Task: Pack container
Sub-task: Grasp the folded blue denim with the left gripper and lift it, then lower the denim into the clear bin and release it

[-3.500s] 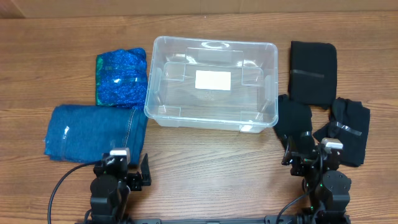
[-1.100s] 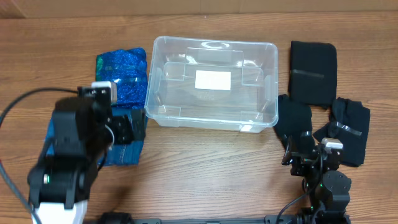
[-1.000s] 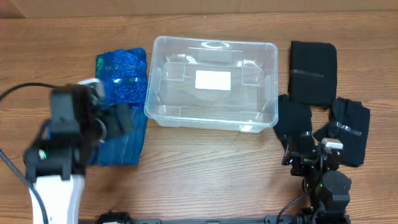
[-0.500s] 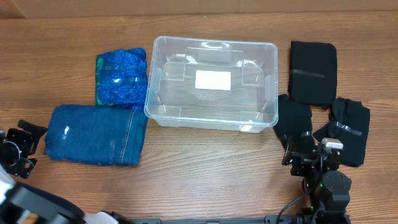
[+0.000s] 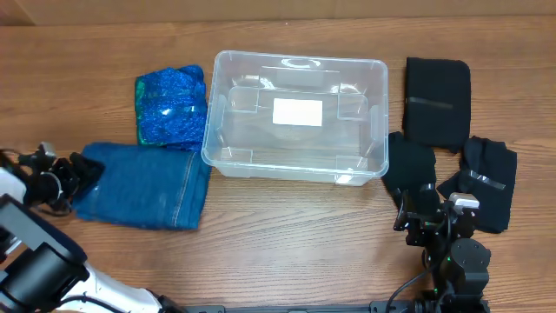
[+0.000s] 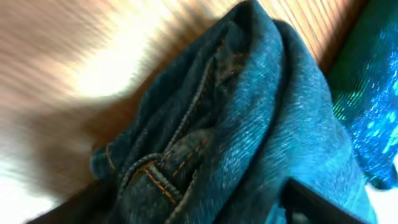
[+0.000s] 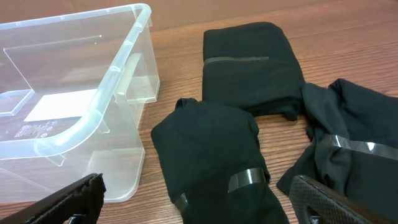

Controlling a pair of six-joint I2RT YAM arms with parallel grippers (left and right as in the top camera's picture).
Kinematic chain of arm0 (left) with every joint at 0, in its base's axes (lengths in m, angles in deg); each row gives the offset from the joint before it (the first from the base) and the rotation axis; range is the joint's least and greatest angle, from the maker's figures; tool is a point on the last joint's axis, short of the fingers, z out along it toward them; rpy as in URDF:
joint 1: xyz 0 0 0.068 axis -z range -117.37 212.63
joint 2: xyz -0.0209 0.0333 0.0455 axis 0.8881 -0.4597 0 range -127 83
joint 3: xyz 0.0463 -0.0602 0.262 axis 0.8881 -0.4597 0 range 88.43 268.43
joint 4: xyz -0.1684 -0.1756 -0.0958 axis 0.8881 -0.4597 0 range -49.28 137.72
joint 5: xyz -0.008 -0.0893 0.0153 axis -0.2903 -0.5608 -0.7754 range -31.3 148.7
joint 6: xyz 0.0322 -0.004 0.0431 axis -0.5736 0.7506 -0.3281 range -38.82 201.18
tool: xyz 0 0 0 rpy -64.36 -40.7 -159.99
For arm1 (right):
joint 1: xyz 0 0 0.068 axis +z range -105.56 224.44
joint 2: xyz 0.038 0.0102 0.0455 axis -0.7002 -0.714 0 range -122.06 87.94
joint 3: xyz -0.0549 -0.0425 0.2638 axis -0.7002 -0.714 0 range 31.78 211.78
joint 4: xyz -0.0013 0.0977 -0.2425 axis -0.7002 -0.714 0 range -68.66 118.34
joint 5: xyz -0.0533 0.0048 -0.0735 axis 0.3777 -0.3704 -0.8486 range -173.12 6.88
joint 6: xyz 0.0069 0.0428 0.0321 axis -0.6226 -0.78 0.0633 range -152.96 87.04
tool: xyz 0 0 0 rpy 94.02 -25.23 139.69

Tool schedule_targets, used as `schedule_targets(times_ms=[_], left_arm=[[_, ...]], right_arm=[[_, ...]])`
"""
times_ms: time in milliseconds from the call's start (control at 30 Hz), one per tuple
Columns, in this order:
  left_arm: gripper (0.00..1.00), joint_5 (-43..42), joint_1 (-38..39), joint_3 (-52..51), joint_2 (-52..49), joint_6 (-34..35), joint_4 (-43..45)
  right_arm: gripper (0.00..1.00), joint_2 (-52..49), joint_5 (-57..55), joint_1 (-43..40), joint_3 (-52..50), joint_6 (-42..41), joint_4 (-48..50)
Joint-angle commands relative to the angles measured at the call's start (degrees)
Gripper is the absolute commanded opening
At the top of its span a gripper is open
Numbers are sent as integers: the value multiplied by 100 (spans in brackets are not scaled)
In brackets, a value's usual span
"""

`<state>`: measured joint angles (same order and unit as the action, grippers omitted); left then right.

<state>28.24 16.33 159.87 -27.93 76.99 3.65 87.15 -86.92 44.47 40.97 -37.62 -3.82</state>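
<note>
Jeans (image 5: 143, 185), a shiny blue cloth (image 5: 169, 106) and three black garments (image 5: 439, 87) lie about.

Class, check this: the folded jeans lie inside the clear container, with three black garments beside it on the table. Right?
No. The overhead view shows the jeans on the table beside the container, not inside it; the three black garments are as stated.

Bright, even light overhead; soft glare on the clear container (image 5: 295, 116). The left wrist view is streaked with motion blur across the counter (image 6: 74, 50). The right wrist view is sharp.
</note>
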Motion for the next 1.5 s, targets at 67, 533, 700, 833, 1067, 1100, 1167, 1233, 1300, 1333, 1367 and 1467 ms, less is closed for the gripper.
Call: schedule_targets(times_ms=[67,533,700,833,1067,1100,1167,1233,1300,1333,1367,1467], left_arm=[[19,234,776,52,-289,-17,-247],[4,-1698,772,3254,2155,1484,-3244],[4,-2177,1161,3517,3150,3204,-2267],[4,-1266,2697,3517,3421,4752,-994],[4,1593,5890,3510,2490,6365,52],[4,1856,6269,3510,2229,6511,208],[4,2175,6647,3510,1902,6857,227],[4,2472,7005,3510,1458,7265,192],[4,2588,7241,3510,1099,7582,195],[4,2787,7425,3510,817,7648,166],[4,2852,7506,3510,691,7687,149],[4,3058,7733,3510,282,7919,149]], right_arm=[[100,63,9,-15,-57,0,-4],[100,63,9,-15,-57,-2,-4],[100,63,9,-15,-57,0,-7],[100,63,9,-15,-57,-2,-7],[100,63,9,-15,-57,-2,-7],[100,63,9,-15,-57,0,-4],[100,63,9,-15,-57,0,-4],[100,63,9,-15,-57,-2,-4],[100,63,9,-15,-57,-2,-4],[100,63,9,-15,-57,0,-7],[100,63,9,-15,-57,-2,-4],[100,63,9,-15,-57,0,-4]])
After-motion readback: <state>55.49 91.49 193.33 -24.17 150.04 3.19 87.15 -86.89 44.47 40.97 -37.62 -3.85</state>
